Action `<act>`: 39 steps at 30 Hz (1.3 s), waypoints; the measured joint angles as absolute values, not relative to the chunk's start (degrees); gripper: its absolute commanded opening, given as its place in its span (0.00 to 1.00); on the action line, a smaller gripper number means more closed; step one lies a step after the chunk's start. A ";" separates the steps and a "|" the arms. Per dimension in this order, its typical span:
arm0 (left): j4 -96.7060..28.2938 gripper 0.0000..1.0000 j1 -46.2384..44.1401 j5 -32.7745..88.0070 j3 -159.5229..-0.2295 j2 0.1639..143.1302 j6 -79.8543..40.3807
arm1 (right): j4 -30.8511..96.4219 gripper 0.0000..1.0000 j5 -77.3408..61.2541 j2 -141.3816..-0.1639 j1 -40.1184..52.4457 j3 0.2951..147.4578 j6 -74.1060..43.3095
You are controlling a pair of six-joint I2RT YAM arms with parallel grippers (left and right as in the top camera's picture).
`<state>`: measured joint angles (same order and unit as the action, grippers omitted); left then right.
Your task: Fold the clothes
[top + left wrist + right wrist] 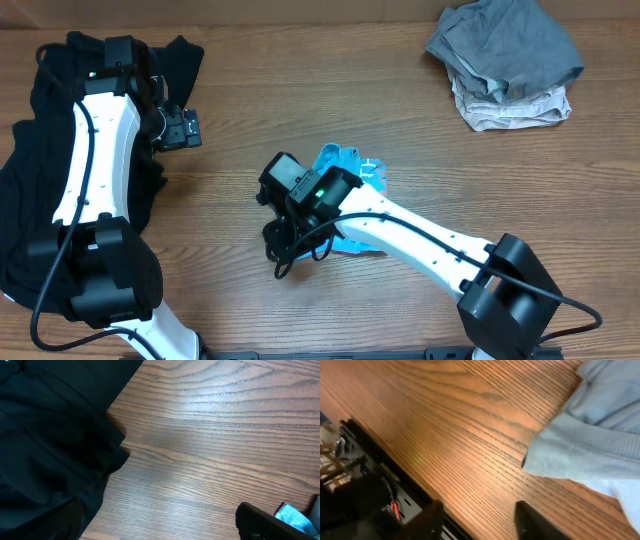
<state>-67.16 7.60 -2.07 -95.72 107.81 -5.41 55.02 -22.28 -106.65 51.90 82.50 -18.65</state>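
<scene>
Crumpled black fabric (pixel 50 435) beside left gripper (pixel 183 128) — seemingly spread wide over grainy wood table (pixel 225 435). Right gripper (pixel 485 525) gaping, empty — near ribbed blue knit (pixel 590 445).

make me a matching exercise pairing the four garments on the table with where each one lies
Things:
1. black garment
2. blue garment
3. grey garment
4. beige garment

Places:
a. far right, lying on another garment
b. left side
c. far right, under another garment
d. centre

Pairs: 1-b, 2-d, 3-a, 4-c
</scene>
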 measured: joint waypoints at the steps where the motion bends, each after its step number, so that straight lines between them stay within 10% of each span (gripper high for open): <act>1: -67.20 1.00 7.60 -2.07 -95.72 107.81 -5.39 | 55.44 0.55 -22.22 -106.65 51.77 82.56 -18.65; 22: -65.87 1.00 7.60 -1.48 -95.72 107.81 -5.41 | 50.87 0.58 -3.38 -108.14 24.05 91.07 -17.96; 32: -65.06 1.00 7.60 -0.82 -95.72 107.81 -5.41 | 50.37 0.46 -3.60 -114.45 24.47 91.07 -16.64; 39: -64.79 1.00 7.60 -0.75 -95.72 107.81 -5.39 | 50.15 0.15 -4.67 -116.79 24.49 91.07 -16.36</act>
<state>-64.79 7.60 -0.75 -95.72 107.81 -5.39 50.15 -4.67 -116.79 24.49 91.07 -16.36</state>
